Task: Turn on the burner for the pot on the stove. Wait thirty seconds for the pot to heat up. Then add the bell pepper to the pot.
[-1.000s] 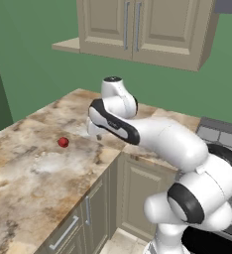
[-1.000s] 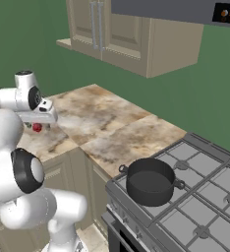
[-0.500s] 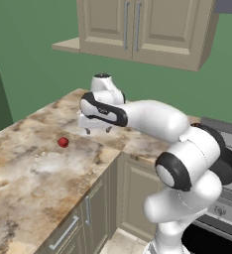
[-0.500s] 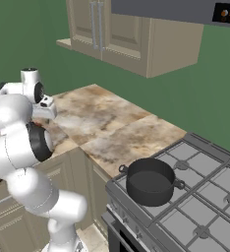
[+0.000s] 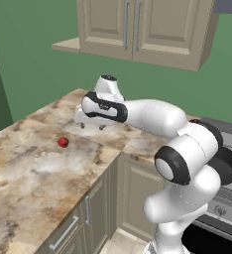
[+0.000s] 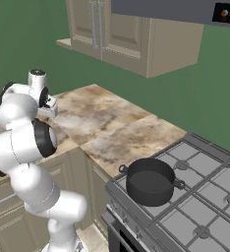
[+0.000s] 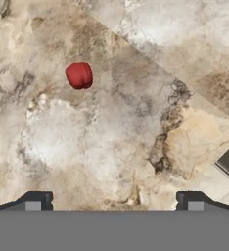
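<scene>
Your bell pepper [image 5: 63, 142] lies alone on the marbled stone countertop [image 5: 29, 173], toward its left part, with bare stone all round it. In the hand view the bell pepper [image 7: 79, 75] sits well up from the two dark fingertips [image 7: 34, 200] and left of the middle of the gap between them, nearer the left tip than the right, touching neither.

Your gripper [image 5: 90, 125] hangs above the countertop to the right of the pepper and a little farther back, pointing down, apart from the stone. The jaws stand spread as wide as they go and have hold of nothing; only countertop shows between the tips.

Farther right, you see the pot [image 6: 150, 180] standing on the near-left grate of the stove [image 6: 200, 206], just beyond the end of the countertop [image 6: 117, 125]. The pot is well apart from both the pepper and the gripper. Beige wall cabinets [image 5: 143, 27] hang above the counter against the green wall.
</scene>
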{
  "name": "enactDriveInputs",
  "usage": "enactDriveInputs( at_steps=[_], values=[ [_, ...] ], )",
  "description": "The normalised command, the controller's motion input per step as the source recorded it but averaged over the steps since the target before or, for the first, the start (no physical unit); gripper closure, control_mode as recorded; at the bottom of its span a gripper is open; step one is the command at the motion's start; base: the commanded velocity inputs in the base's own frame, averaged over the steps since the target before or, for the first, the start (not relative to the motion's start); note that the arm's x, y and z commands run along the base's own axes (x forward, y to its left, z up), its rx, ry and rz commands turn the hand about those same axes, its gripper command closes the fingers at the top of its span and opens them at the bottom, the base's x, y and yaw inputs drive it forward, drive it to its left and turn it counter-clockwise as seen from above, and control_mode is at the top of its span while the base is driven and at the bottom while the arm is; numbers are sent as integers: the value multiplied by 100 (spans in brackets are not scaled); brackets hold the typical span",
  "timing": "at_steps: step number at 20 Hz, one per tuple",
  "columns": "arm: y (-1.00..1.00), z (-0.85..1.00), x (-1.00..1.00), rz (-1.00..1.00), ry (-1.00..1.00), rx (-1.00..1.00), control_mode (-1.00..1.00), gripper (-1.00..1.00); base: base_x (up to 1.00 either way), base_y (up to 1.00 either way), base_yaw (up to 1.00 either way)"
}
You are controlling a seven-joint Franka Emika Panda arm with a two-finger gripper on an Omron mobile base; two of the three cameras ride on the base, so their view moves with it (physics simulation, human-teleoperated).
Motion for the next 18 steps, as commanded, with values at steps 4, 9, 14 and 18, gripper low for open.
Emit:
enactDriveInputs(
  at_steps=[4, 9, 14, 18],
  values=[
    [18, 0, 4, 2, 19, -12, -100, -100, 0, 0, 0],
    [28, 0, 26, 0, 23, -17, -100, -100, 0, 0, 0],
    [34, -21, 25, 0, 10, -6, -100, -100, 0, 0, 0],
    [34, -31, 20, 0, 0, 0, -100, -100, 0, 0, 0]
  ],
)
